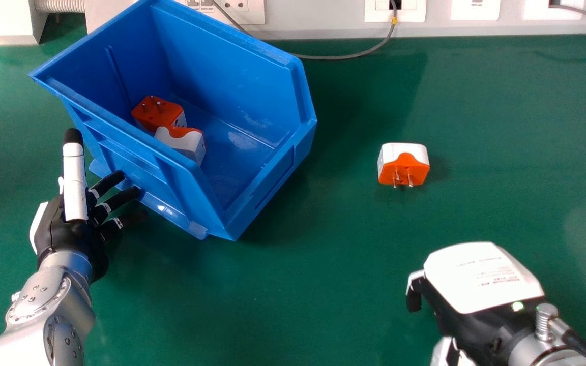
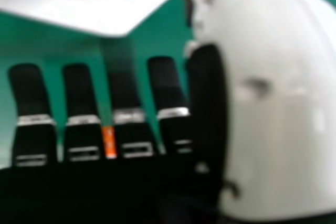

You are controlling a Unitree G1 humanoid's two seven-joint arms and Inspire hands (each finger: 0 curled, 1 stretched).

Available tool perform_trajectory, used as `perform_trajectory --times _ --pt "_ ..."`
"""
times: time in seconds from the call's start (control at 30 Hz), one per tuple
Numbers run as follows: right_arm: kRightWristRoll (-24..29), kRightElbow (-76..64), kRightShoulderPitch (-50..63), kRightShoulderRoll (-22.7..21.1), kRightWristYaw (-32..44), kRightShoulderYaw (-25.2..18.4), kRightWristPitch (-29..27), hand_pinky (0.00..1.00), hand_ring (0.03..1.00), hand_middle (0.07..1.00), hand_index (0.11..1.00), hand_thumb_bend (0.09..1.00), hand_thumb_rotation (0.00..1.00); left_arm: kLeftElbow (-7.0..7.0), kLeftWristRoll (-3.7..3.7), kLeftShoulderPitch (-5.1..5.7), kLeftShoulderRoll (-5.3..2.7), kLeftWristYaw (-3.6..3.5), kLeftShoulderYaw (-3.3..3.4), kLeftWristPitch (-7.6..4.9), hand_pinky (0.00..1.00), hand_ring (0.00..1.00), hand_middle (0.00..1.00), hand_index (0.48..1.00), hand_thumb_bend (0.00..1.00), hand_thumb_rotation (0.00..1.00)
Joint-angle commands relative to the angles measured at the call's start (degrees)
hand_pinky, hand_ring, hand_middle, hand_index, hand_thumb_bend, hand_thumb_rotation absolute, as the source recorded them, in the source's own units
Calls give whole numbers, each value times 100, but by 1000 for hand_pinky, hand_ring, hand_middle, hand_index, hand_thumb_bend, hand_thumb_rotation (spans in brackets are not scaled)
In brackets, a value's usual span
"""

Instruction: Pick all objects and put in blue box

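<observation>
Both of our hands are open. We see our left hand (image 1: pixel 51 229) close beside the blue box (image 1: pixel 252 122), its black fingers (image 1: pixel 120 198) straight and spread apart, aimed at the outer side of the box. Whether those fingertips touch the plastic, we cannot tell.

Past them, over the wall and inside the box, lie two orange-and-white plug adapters. The farther adapter (image 1: pixel 158 112) turns its orange face and pins up; the nearer adapter (image 1: pixel 183 145) sits right by it, with more of its white showing.

Our right hand (image 1: pixel 481 279) is back up, well to the right of the left hand's fingers. From the right hand view, we find its fingers (image 2: pixel 79 93) parted, with gaps between them, and an orange-and-white piece (image 2: pixel 89 11) beyond their tips, apart from them.

A third adapter (image 1: pixel 403 165) sits on the green table (image 1: pixel 283 305), ahead of the right fingers, pins facing us; we cannot tell whether it is that same piece.Both of our hands are open. We see our left hand (image 1: pixel 51 229) close beside the blue box (image 1: pixel 252 122), its black fingers (image 1: pixel 120 198) straight and spread apart, aimed at the outer side of the box. Whether those fingertips touch the plastic, we cannot tell.

Past them, over the wall and inside the box, lie two orange-and-white plug adapters. The farther adapter (image 1: pixel 158 112) turns its orange face and pins up; the nearer adapter (image 1: pixel 183 145) sits right by it, with more of its white showing.

Our right hand (image 1: pixel 481 279) has its white back turned up, well to the right of the left hand's fingers. In the right hand view, we find its fingers (image 2: pixel 79 93) parted, with gaps between them, and an orange-and-white piece (image 2: pixel 89 11) beyond their tips, apart from them.

A third adapter (image 1: pixel 403 165) sits on the green table (image 1: pixel 283 305), ahead of the right fingers, pins facing us; we cannot tell whether it is that same piece.
</observation>
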Motion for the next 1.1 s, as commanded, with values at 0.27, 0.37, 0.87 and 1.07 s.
perform_trajectory --times 0.27,0.37,0.87,1.07 --pt "-70 -41 77 133 -138 -64 30 746 945 981 925 992 244 32 38 45 -9 19 -26 129 644 730 833 885 861 935" --pt "-68 -28 55 140 -105 -63 35 752 954 988 933 997 247 -27 19 67 -25 20 -20 151 645 729 832 885 861 935" --pt "-221 -55 102 129 -61 -46 19 734 967 1000 946 1000 256 106 47 25 -8 25 -17 70 649 731 828 883 862 936" --pt "-199 -50 139 -53 -12 -124 -113 702 966 1000 934 1000 245 46 16 50 -23 8 -9 89 651 732 828 882 862 935"
